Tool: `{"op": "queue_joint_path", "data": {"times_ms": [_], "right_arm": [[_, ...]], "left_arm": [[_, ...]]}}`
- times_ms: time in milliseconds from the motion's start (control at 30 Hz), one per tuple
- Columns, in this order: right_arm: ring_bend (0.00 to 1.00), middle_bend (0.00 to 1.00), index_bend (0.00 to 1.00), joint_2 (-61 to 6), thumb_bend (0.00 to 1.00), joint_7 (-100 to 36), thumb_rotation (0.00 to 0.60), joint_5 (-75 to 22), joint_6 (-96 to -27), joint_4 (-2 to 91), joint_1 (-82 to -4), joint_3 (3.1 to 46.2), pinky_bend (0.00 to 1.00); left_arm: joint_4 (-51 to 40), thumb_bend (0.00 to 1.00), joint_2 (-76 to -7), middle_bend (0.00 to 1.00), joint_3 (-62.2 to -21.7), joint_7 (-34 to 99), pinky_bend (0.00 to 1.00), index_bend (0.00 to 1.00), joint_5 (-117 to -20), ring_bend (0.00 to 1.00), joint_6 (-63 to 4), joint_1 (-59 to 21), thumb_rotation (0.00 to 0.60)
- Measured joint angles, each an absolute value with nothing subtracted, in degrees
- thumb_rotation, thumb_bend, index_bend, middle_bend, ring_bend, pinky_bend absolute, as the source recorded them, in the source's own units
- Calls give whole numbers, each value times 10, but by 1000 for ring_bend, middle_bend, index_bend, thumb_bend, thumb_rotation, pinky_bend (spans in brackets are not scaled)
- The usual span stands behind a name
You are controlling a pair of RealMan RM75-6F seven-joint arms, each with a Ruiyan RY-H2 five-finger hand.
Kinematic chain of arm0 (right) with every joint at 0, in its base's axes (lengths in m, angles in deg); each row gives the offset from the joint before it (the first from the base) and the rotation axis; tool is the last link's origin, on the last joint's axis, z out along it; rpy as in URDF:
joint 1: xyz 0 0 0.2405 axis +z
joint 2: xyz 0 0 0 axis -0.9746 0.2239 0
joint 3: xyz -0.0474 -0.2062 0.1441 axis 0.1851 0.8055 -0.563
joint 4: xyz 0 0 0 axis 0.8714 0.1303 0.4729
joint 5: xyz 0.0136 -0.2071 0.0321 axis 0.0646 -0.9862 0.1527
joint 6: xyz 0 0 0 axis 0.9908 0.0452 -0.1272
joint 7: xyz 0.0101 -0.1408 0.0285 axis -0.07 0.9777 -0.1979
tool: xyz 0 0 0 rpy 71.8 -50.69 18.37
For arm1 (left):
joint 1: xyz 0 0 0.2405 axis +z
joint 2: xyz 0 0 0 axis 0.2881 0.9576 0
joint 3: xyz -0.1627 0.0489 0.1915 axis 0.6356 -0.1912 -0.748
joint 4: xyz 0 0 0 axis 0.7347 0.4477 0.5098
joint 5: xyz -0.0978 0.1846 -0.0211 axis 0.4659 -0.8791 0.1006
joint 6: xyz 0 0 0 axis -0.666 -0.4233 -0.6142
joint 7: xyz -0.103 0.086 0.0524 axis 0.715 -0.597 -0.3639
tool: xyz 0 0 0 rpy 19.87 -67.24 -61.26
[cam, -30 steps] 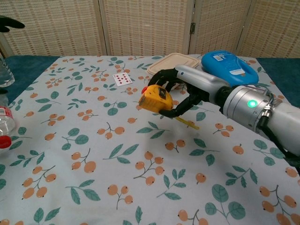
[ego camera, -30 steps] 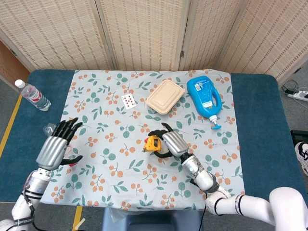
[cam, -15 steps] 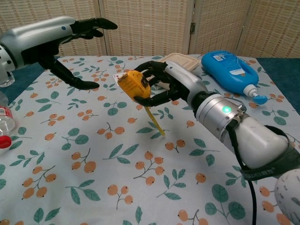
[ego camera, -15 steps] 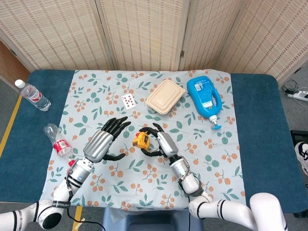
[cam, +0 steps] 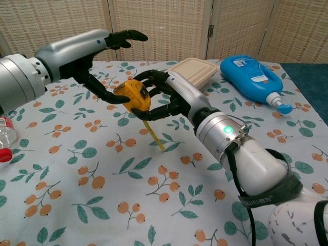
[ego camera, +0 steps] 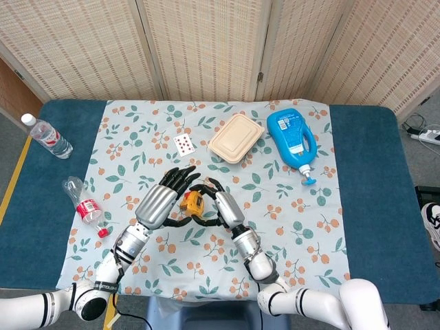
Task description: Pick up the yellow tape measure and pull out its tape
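Note:
My right hand [cam: 166,95] grips the yellow tape measure [cam: 132,97] above the flowered tablecloth [cam: 102,169]. A short length of yellow tape [cam: 154,137] hangs down from the case to the cloth. In the head view the tape measure [ego camera: 192,204] shows between both hands, with the right hand [ego camera: 221,204] on its right. My left hand [cam: 105,56] is right beside the case with its fingers spread, the thumb reaching toward the case's left side. The left hand [ego camera: 165,197] holds nothing that I can see.
A beige lunch box [ego camera: 236,137] and a blue detergent bottle [ego camera: 291,140] lie at the back right. A playing card [ego camera: 183,144] lies behind the hands. Two plastic bottles [ego camera: 84,206] [ego camera: 48,137] lie at the left, one on the blue table and one mostly on the flowered cloth.
The right hand has carried the tape measure leftward. The left hand has swung in from the left and now sits next to the case. The hanging tape looks about the same length.

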State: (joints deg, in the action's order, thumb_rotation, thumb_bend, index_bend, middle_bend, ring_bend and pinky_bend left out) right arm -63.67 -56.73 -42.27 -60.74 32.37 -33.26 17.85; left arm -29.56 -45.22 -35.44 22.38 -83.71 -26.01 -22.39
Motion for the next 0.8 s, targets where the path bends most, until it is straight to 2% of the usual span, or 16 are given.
{"op": "queue_joint_path", "data": {"times_ms": [533, 633, 800], "right_arm": [[323, 466, 562, -643, 344, -563, 600, -427, -604, 313, -335, 182, 32], [323, 466, 562, -644, 344, -560, 600, -426, -602, 312, -334, 182, 32], [324, 465, 562, -643, 343, -559, 600, -424, -599, 310, -335, 180, 32]], "left_arm": [[-283, 251, -458, 22, -358, 221, 0, 87, -815, 87, -275, -231, 600], [-280, 304, -460, 26, -359, 218, 0, 98, -815, 88, -277, -233, 600], [-276, 470, -457, 30, -365, 219, 0, 120, -816, 90, -279, -234, 600]]}}
